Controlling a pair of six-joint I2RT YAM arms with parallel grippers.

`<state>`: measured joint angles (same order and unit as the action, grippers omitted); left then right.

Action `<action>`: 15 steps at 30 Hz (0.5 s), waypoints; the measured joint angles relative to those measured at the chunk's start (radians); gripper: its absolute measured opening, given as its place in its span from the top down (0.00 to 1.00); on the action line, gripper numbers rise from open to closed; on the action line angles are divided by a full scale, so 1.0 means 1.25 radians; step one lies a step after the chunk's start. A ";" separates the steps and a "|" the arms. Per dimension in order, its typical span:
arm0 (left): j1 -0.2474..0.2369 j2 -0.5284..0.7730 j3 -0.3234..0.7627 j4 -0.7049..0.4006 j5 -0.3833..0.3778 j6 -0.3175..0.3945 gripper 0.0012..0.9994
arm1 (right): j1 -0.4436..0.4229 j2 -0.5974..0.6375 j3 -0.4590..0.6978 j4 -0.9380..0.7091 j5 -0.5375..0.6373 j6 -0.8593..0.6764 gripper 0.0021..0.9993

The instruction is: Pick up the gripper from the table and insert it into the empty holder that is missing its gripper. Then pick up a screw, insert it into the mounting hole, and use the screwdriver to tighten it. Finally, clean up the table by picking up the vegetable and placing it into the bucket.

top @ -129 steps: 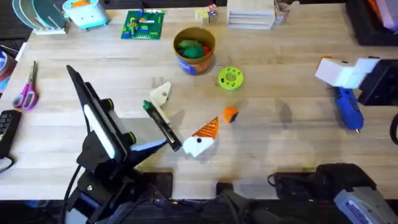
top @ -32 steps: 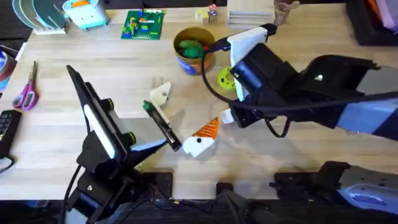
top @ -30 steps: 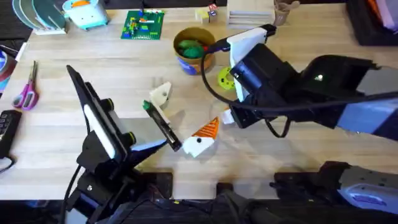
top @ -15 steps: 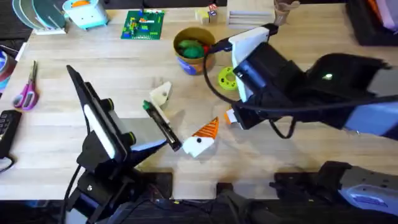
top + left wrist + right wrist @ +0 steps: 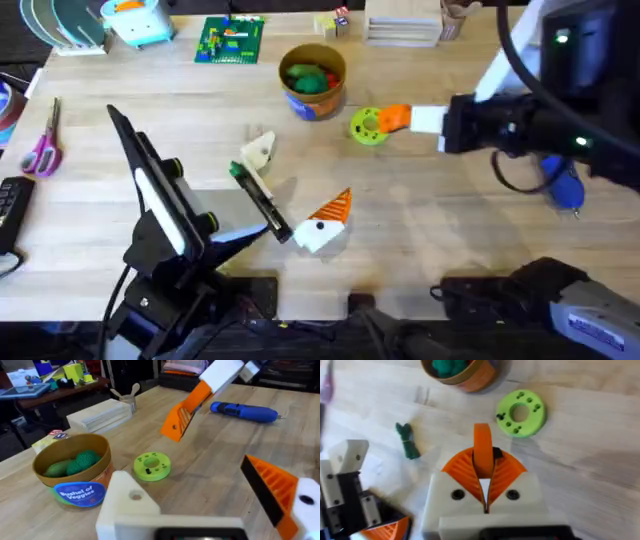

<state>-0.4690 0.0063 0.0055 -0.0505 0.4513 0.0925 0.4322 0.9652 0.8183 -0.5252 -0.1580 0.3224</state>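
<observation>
Right gripper [image 5: 484, 477] holds the orange gripper [image 5: 482, 449] upright, pinched between its ribbed pads, above the wood table [image 5: 450, 230] beside the green disc [image 5: 369, 126]. Left gripper [image 5: 290, 210] rests low on the table; one finger lacks its pad, the white holder [image 5: 131, 505] cut off. Bucket [image 5: 313, 80] holds vegetables. Screwdriver [image 5: 563, 180] is partly hidden under the right arm.

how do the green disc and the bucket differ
The green disc lies flat and low on the table; the bucket stands upright and taller. The disc is bright green with small holes; the bucket is tan with a blue label band. The bucket holds green vegetables; the disc holds a small dark screw. Both are round.
</observation>
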 joint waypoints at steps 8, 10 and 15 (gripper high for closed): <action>0.000 0.000 0.000 0.002 0.013 0.000 0.01 | -0.101 0.171 -0.054 0.241 -0.468 0.114 0.99; 0.000 0.000 0.000 0.002 0.026 -0.002 0.01 | -0.101 0.194 -0.054 0.271 -0.551 0.141 0.99; 0.000 0.000 0.000 0.002 0.047 -0.056 0.01 | -0.086 0.227 -0.054 0.325 -0.688 0.207 0.99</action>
<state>-0.4690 0.0063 0.0055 -0.0485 0.5096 0.0219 0.3251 1.2485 0.7506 -0.1192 -1.0184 0.5813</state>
